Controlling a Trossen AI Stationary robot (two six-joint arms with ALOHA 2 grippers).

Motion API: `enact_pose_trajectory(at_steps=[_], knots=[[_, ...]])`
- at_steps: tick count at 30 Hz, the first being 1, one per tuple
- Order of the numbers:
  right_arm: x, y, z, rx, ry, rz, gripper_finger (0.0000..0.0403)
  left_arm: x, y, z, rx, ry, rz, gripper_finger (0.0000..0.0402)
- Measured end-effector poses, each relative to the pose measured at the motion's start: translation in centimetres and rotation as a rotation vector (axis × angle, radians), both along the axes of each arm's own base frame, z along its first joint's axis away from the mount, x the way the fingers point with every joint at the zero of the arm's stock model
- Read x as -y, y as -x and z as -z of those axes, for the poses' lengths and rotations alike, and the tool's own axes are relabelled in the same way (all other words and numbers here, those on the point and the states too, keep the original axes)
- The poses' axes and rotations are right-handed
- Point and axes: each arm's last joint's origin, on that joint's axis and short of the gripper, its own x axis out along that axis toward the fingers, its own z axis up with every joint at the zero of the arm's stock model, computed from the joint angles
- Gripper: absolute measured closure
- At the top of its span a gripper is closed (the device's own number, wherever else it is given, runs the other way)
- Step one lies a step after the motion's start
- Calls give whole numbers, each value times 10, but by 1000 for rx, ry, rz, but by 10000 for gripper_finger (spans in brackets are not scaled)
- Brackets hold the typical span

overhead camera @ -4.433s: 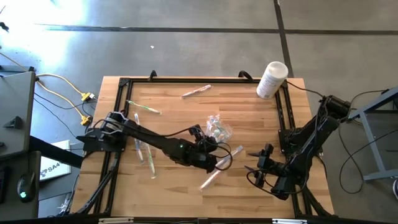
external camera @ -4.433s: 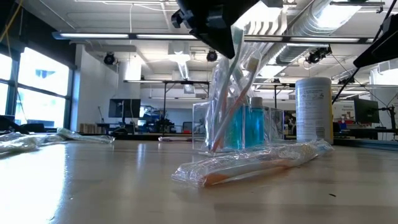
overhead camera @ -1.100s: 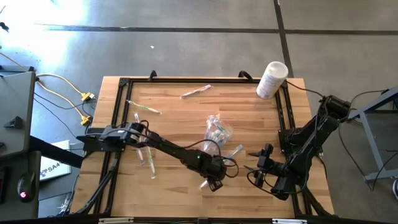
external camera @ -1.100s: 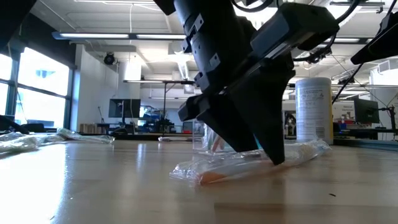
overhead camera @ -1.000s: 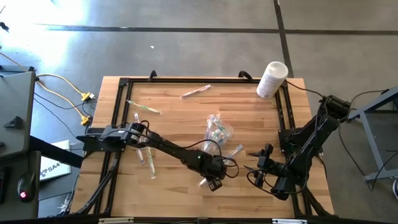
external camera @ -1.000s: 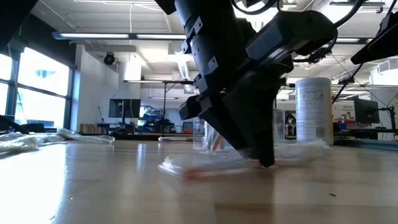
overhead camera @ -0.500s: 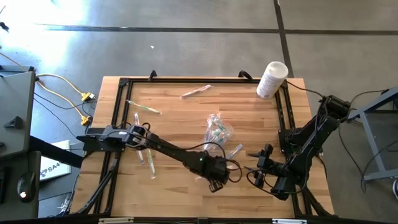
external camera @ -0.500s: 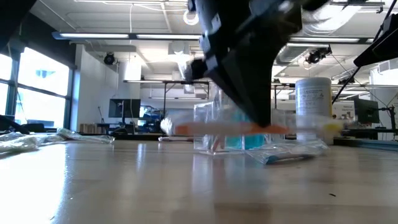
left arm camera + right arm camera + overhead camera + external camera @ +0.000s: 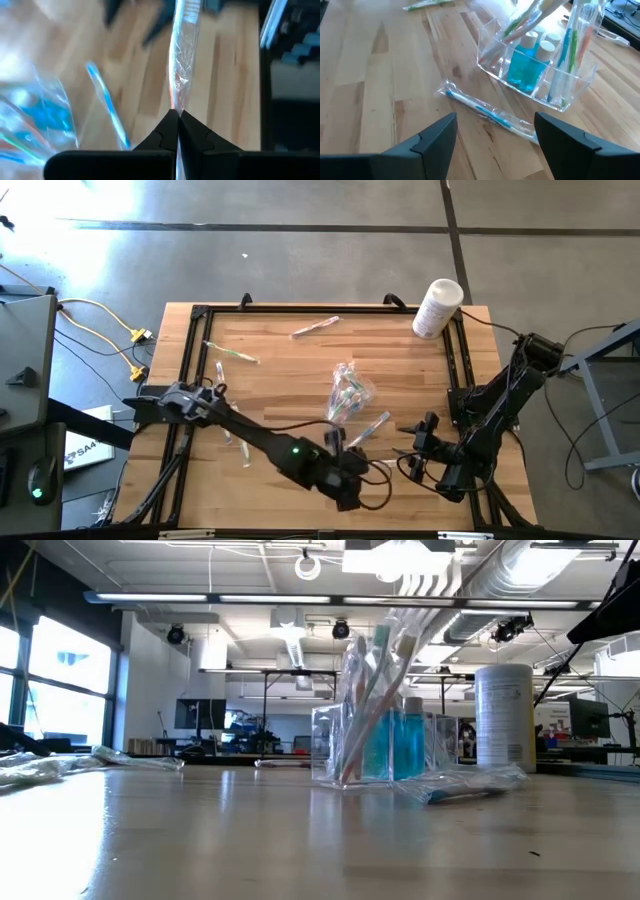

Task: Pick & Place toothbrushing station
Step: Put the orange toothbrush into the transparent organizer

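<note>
- Looking past the left tool (image 9: 178, 116), its wrist view alone shows the fingers pinched shut on a wrapped toothbrush (image 9: 183, 55) with an orange handle; the high view only places that tool (image 9: 345, 480) near the worktop's (image 9: 270, 380) front edge.
- The right tool (image 9: 495, 137) waits partly open, holding nothing, facing a clear organiser (image 9: 535, 65).
- The organiser holds upright brushes and teal bottles (image 9: 527, 67); a blue wrapped brush (image 9: 487, 112) lies just beside it.
- A white canister (image 9: 437, 307) stands at the far right corner.

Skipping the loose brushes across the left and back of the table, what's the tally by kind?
Organizer: 1
White bottle: 1
Blue brush, beside the organizer: 1
Orange brush, in the left hand: 1
Total: 4
</note>
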Motion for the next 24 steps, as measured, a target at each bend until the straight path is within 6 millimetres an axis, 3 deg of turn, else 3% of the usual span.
enact_pose_trajectory(at_steps=[4, 11, 24], knots=[[-4, -3, -3, 45, 41, -30, 144, 2, 9, -16, 84, -82, -60, 401], [-19, -16, -20, 204, 151, -93, 144, 4, 5, -17, 117, -128, -31, 401], [-40, -29, -52, 331, 255, -306, 144, 3, 3, -19, 130, -139, -13, 401]])
